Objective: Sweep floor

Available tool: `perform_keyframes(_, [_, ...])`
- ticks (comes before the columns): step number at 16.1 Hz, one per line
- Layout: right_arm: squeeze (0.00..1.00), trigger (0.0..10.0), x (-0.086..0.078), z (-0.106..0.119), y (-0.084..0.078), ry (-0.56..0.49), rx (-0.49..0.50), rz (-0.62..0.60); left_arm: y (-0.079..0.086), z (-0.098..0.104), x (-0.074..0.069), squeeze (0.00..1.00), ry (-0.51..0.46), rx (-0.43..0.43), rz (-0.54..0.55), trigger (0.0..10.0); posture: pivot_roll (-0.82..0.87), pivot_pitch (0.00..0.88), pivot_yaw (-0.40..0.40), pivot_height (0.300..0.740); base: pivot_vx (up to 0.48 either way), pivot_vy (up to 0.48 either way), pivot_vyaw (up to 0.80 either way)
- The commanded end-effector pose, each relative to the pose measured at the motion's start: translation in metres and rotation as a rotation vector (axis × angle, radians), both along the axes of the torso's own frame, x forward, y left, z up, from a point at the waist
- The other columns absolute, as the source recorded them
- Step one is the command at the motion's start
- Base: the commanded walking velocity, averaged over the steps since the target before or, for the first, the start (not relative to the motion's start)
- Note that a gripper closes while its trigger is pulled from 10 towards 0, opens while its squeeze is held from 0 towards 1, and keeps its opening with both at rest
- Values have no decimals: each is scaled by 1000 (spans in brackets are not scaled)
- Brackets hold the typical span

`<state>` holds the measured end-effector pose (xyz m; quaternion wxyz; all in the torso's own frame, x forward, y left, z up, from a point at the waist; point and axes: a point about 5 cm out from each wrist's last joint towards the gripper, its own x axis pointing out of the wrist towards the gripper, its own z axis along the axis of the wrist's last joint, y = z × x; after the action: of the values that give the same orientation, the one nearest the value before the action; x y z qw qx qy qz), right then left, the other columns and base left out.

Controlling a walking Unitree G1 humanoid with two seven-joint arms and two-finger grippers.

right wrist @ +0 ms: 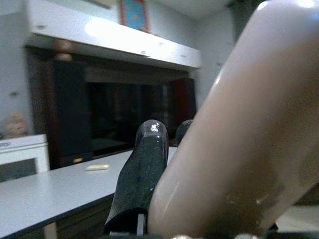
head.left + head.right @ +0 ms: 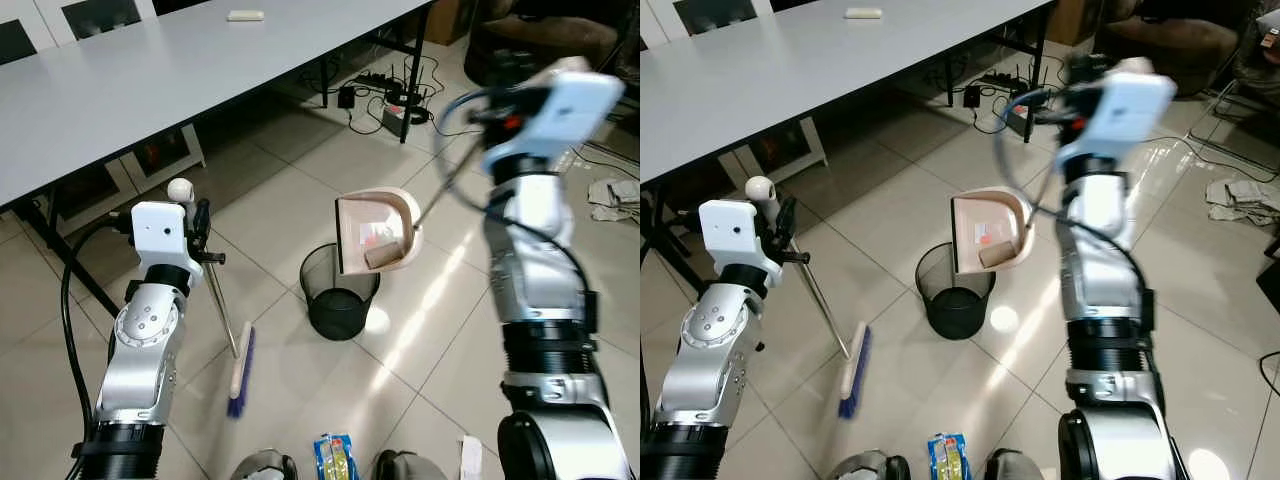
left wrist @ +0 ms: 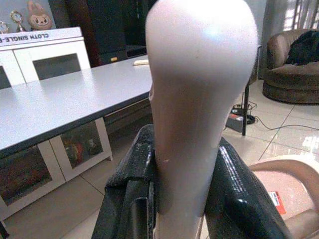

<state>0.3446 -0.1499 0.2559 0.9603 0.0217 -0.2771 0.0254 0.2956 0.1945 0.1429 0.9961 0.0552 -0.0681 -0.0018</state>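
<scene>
Right gripper (image 2: 500,105) motion-blurred; finger state unreadable. Dustpan (image 2: 375,232) contents indistinct: a brownish roll, beside a red-marked label stuck to the pan. Broom handle (image 3: 197,109) cut off by frame edge in left wrist view. Packet (image 2: 335,458) on floor cropped at bottom edge.

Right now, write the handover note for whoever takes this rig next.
Left gripper: shut on the broom handle; the broom head rests on the floor tiles, left of the bin.
Right gripper: shut on the dustpan handle, arm raised.
Dustpan: tilted over the black mesh bin, with a brown roll-like piece still in it and a red-and-white label stuck to the pan.
Done: litter gathered into the pan.
Left: tip it into the bin; a blue packet and white paper lie on the floor near the robot's feet, unswept.
</scene>
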Motion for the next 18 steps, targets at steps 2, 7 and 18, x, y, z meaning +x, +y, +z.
perform_keyframes(2, [0, 10000, -3, 19, 25, -156, -93, 87, 2, 8, 1, 0, -27, 14, 4, 10000, 43, 92, 70, 740, 0, 0, 0])
perform_keyframes(7, [0, 10000, -3, 8, 61, -244, -270, 198, 4, 10, 2, 0, -32, 24, 2, 10000, 63, 99, 72, 740, 0, 0, 0])
perform_keyframes(18, [0, 10000, -15, 8, 61, -365, -459, 189, 2, 13, 6, 0, -34, 32, -14, 10000, 60, 94, 86, 740, 0, 0, 0])
